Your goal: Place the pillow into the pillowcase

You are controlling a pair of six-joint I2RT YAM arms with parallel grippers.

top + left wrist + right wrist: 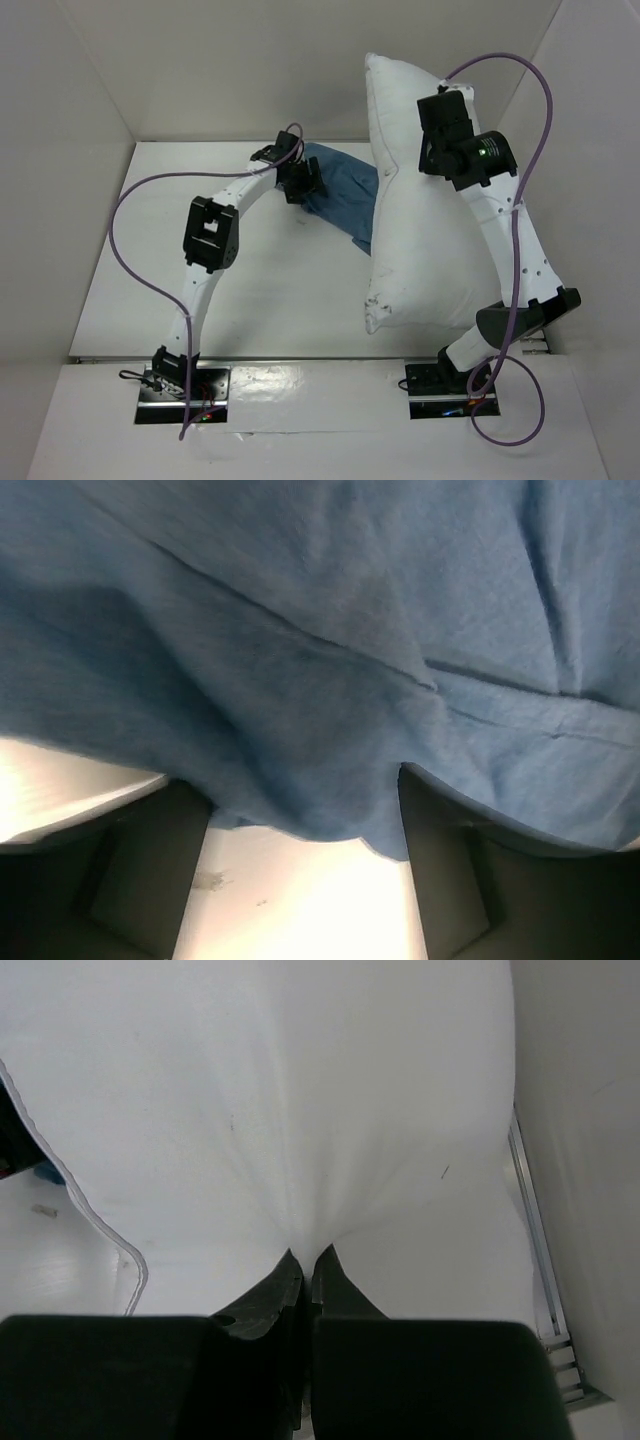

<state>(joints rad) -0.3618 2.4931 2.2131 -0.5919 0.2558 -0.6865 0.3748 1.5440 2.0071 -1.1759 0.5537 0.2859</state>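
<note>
Pillow (420,230), judged soft and floppy, by the right edge: my right gripper (308,1260) pinches its fabric, my left gripper (300,785) spread open at the pillowcase (345,190).

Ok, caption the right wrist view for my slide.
Right gripper shut on a pinch of the white pillow, fabric puckering toward the grip.

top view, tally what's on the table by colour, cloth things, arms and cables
white pillow: 1
blue pillowcase: 1
white arms: 2
purple cables: 2
total: 6
</note>
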